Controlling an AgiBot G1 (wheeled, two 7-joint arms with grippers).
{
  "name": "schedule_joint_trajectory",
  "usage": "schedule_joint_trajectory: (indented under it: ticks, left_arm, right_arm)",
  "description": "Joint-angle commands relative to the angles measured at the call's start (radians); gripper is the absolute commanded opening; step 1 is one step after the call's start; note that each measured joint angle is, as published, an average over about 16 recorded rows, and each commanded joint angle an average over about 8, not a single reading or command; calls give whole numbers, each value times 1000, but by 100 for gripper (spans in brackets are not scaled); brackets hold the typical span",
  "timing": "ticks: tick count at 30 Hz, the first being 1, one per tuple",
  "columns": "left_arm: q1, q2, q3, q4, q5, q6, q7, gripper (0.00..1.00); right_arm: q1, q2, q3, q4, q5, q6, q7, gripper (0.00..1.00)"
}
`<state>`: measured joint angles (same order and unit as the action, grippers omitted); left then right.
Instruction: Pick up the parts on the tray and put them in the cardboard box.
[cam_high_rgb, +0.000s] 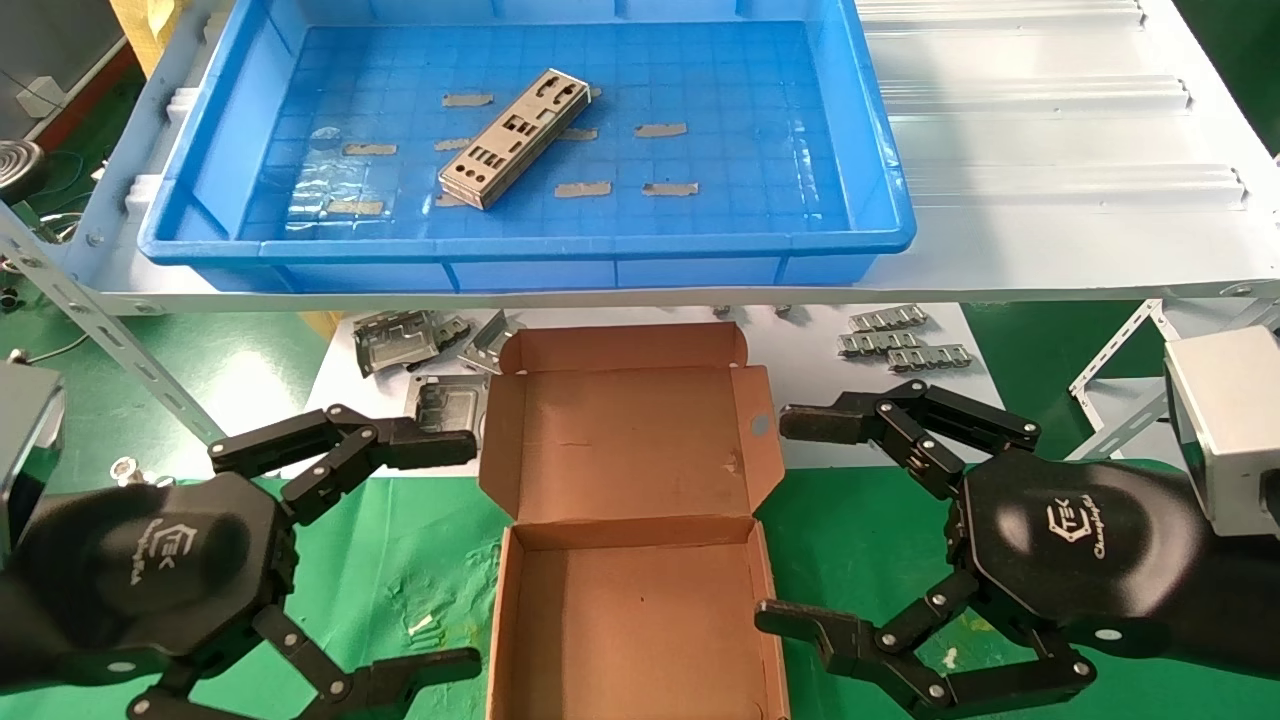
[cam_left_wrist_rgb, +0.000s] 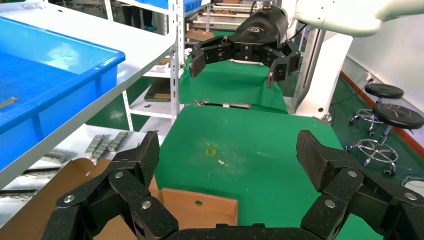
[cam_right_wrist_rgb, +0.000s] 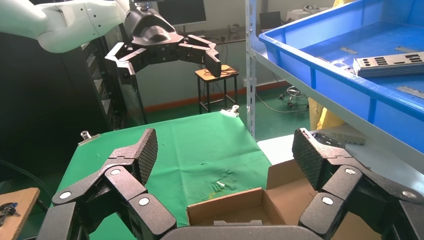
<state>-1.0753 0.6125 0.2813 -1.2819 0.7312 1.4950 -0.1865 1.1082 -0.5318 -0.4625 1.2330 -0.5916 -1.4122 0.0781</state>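
Both grippers, left gripper (cam_high_rgb: 470, 550) and right gripper (cam_high_rgb: 775, 520), gape wide beside the empty cardboard box (cam_high_rgb: 630, 560) (the punched plate (cam_high_rgb: 515, 138) lies near the middle of the blue tray (cam_high_rgb: 880, 170)).

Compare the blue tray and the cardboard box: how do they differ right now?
The tray is bright blue plastic and much larger; the cardboard box is brown and small. The tray sits on the white shelf, the box lower on the green mat. The tray holds a metal plate; the box looks empty. Both are open-topped.

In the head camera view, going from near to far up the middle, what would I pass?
Cardboard box with its open lid, then the tray front wall, then the part lying on the tray floor. The left end effector and right end effector flank the box, both open.
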Motion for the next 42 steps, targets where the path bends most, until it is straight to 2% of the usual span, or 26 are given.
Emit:
schedule_joint_trajectory:
  ticks: [1,7,8,15,16,42]
  left_arm:
    - [0,0,0,0,0,0,0,100]
    - [0,0,0,0,0,0,0,100]
    - [0,0,0,0,0,0,0,100]
    - [0,0,0,0,0,0,0,100]
    - [0,0,0,0,0,0,0,100]
    - [0,0,0,0,0,0,0,100]
  right_arm:
    - [0,0,0,0,0,0,0,100]
    - [0,0,0,0,0,0,0,100]
    - [0,0,0,0,0,0,0,91]
    - [0,0,0,0,0,0,0,3]
    - [0,0,0,0,0,0,0,0]
    - [0,0,0,0,0,0,0,0]
